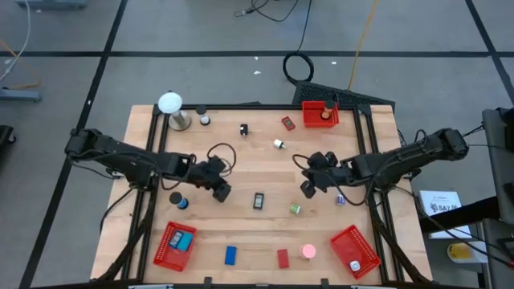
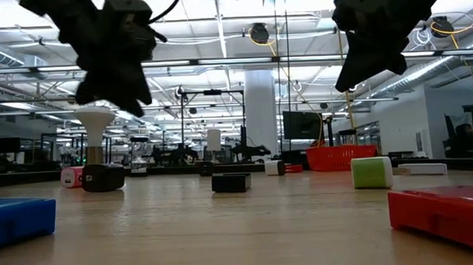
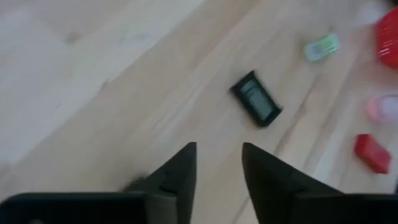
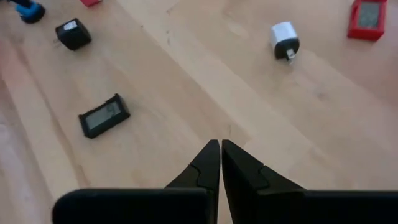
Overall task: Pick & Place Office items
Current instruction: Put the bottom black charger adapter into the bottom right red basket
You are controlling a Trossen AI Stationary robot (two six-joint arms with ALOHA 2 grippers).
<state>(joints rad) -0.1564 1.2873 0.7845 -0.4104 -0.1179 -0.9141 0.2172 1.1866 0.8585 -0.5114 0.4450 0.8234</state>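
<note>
High view: the left claw (image 1: 220,191) and the right claw (image 1: 309,187) hover above the wooden worktop (image 1: 241,233), one on either side of the black display piece (image 1: 259,201). Neither carries anything. A green block (image 1: 295,209) lies just beyond the display piece on the right claw's side; a blue block (image 1: 230,255), a red block (image 1: 283,258) and a pink round piece (image 1: 307,251) lie nearer the front edge, between two red mesh baskets (image 1: 174,246).

Low view: both claws hang well above the display piece (image 2: 231,181).

Left wrist view: fingers parted and empty, the display piece (image 3: 257,99) ahead.

Right wrist view: fingers pressed together, nothing between them.

Judgement: approach stage. The left claw must advance, straddle the display piece, descend and close.
</note>
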